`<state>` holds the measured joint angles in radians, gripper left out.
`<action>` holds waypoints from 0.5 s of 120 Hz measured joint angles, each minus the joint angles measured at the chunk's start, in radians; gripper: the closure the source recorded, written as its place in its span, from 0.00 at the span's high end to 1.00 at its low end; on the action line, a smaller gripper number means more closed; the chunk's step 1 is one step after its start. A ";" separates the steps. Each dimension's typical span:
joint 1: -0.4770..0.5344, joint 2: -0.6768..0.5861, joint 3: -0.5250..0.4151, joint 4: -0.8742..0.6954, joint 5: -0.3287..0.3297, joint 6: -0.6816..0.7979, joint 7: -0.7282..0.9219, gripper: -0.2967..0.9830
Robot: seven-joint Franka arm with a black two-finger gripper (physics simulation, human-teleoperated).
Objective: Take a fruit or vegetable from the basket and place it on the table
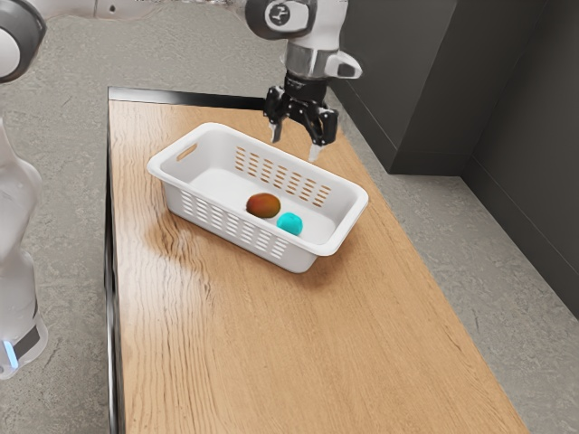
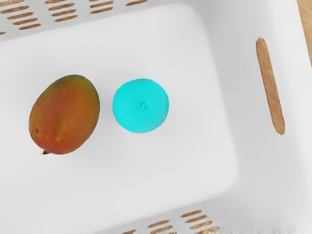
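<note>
My gripper (image 1: 296, 145) hangs open above the far long side of the white basket, its two fingers apart and nothing between them. The white basket (image 1: 217, 181) stands upright on the wooden table (image 1: 298, 334). Inside lie a reddish-brown mango (image 1: 263, 205) and, beside it, a round cyan object (image 1: 289, 224), with a small gap between them. In the wrist view the mango (image 2: 65, 115) is red-orange with some green, and the cyan object (image 2: 141, 106) has a small stub in its middle. Both rest on the floor of the basket (image 2: 185, 161).
Slotted walls and a rim surround the basket's inside, with a handle slot (image 2: 270, 87) in one end wall. A dark edge strip (image 1: 190, 97) borders the table's far end. Dark cabinets (image 1: 398, 81) stand beyond the table at the exterior view's right.
</note>
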<state>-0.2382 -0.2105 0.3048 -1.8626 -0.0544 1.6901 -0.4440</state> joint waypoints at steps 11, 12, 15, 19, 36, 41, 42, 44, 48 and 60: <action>0.003 -0.028 0.023 -0.107 0.015 0.099 0.178 0.77; 0.003 -0.029 0.024 -0.114 0.016 0.106 0.193 0.77; 0.003 -0.030 0.028 -0.138 0.018 0.130 0.237 0.77; 0.003 -0.031 0.036 -0.163 0.020 0.162 0.292 0.77; 0.024 -0.037 0.063 -0.249 0.019 0.257 0.495 0.77; 0.032 -0.042 0.078 -0.277 0.018 0.274 0.546 0.77; 0.034 -0.043 0.081 -0.281 0.018 0.277 0.556 0.77; 0.036 -0.043 0.086 -0.287 0.017 0.283 0.575 0.77; 0.037 -0.041 0.092 -0.295 0.017 0.293 0.612 0.77; 0.019 -0.034 0.098 -0.302 0.017 0.325 0.711 0.77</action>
<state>-0.2195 -0.2442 0.4024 -2.1650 -0.0377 2.0154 0.2670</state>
